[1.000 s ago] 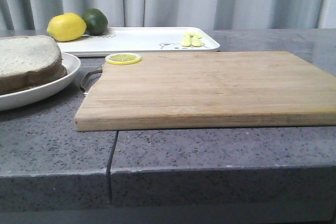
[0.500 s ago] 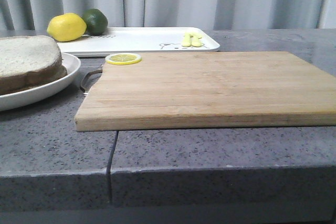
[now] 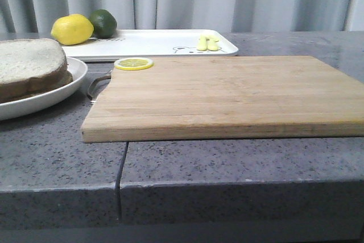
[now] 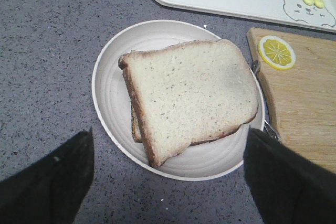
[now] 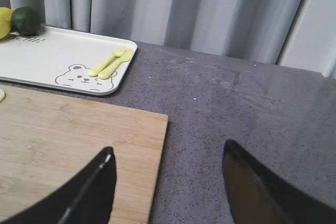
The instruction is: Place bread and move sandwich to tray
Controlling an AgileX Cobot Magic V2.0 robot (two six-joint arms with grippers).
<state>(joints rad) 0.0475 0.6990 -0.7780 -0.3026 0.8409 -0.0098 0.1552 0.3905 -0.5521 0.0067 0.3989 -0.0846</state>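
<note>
Bread (image 4: 194,90) lies as the top slice of the sandwich (image 4: 157,129) on the round plate (image 4: 107,85), near the left edge of the bench (image 3: 239,160); a second slice shows only as a thin edge under it, and I cannot see any egg from these views. The left claw (image 4: 168,177) hangs over the plate with its two dark fingers (image 4: 50,182) spread wide, one on each side of the plate, and it has hold of nothing. The tray (image 3: 148,42) is at the far side of the bench, just beyond the plate and the board (image 3: 227,95), and it is apart from the plate. On the tray there is a bear print (image 5: 79,75) with a small yellow fork and spoon (image 5: 111,62) beside it, and at its far left corner a lemon (image 3: 72,29) and a lime (image 3: 103,22) touch each other. A lemon slice (image 3: 133,64) lies on the far left corner of the board, and a metal handle (image 3: 98,83) sticks out from the board toward the plate. The right claw (image 5: 168,182) is above the right end of the board and the bare bench, with fingers wide apart and nothing between them.
</note>
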